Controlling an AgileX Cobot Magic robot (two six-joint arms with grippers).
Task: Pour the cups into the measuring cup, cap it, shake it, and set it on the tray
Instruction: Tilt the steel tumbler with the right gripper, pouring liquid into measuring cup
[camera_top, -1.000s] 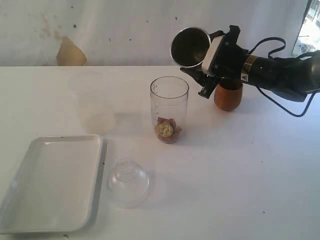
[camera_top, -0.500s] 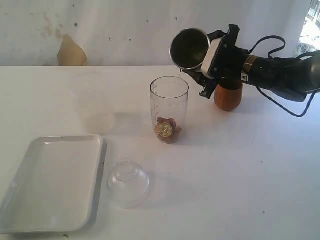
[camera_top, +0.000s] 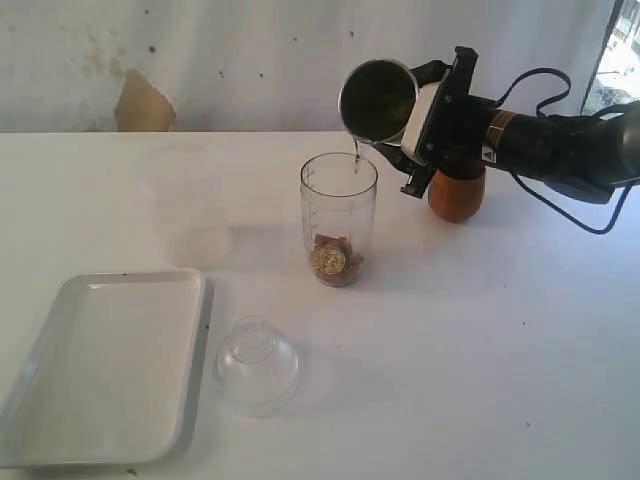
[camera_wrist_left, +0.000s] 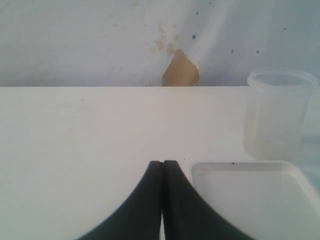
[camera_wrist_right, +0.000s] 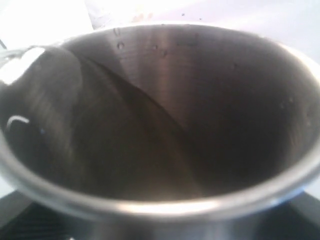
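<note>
1. Tipping further than a second ago, the steel tumbler (camera_top: 379, 100) trickles a thin stream into the measuring cup (camera_top: 339, 220) below.
2. The right gripper (camera_top: 405, 110) clamps the steel tumbler; the left gripper (camera_wrist_left: 162, 200) has its fingers pressed together, empty.
3. Three cups: the steel tumbler, a clear plastic cup behind the tray, plus a wooden cup (camera_top: 456, 192) right of the measuring cup.
4. One tray (camera_top: 100, 370) and one dome lid (camera_top: 257, 365), both left-front of the measuring cup.

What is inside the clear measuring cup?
In the measuring cup, brown pieces and a round golden item lie at the bottom; a thin stream from the tilted steel tumbler falls in. Liquid level cannot be told.
</note>
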